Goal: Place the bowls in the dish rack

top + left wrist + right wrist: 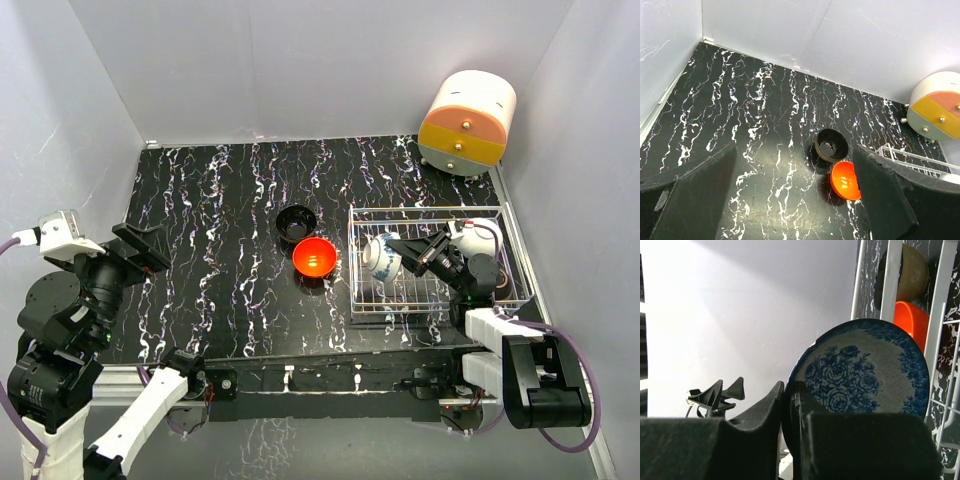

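Tightly, patterned bowl (860, 375) in right hand (791, 410)

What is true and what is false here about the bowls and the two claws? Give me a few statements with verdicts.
1. The right gripper is clamped on the rim of the blue-and-white bowl. True.
2. The red-orange bowl sits inside the dish rack. False: it stands on the table, left of the rack and next to the black bowl.
3. The left gripper holds the black bowl. False: its jaws are wide open and empty, above the table's left part.
4. A white bowl lies in the rack. True.
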`<action>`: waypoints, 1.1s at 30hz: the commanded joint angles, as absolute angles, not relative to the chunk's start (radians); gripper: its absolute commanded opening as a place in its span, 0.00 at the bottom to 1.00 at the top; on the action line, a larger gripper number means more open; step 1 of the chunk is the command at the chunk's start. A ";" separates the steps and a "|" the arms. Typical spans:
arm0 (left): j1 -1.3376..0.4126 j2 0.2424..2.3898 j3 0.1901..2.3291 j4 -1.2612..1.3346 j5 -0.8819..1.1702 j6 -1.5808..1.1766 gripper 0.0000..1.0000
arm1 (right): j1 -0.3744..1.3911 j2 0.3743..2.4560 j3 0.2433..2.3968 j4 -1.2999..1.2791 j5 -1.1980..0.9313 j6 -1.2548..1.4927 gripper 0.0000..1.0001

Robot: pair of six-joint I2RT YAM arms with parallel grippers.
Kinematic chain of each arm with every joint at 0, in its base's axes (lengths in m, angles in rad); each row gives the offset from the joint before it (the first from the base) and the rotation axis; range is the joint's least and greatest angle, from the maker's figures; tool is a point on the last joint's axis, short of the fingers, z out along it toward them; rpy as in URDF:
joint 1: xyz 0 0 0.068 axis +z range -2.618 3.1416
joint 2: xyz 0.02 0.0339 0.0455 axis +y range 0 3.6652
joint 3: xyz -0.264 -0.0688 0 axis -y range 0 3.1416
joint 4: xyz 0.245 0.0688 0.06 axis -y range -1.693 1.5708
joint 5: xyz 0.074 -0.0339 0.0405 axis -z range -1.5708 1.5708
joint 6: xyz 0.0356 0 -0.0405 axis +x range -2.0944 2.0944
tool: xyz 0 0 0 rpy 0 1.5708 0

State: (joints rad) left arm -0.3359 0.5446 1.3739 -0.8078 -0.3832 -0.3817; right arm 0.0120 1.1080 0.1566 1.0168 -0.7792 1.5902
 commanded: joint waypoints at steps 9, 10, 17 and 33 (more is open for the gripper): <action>-0.339 0.543 1.359 -0.793 -0.388 -0.377 0.97 | 0.005 1.057 0.217 0.816 -0.735 1.544 0.09; -0.339 0.543 1.360 -0.792 -0.388 -0.377 0.97 | 0.005 1.058 0.225 0.788 -0.735 1.533 0.09; -0.339 0.541 1.362 -0.790 -0.391 -0.377 0.97 | 0.005 1.073 0.280 0.601 -0.742 1.460 0.10; -0.339 0.545 1.364 -0.793 -0.396 -0.378 0.97 | -0.038 1.133 0.302 0.437 -0.745 1.344 0.24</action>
State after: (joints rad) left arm -0.3359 0.5407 1.3594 -0.8082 -0.3847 -0.3828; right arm -0.0029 1.1213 0.2806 0.5232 -0.7563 1.4200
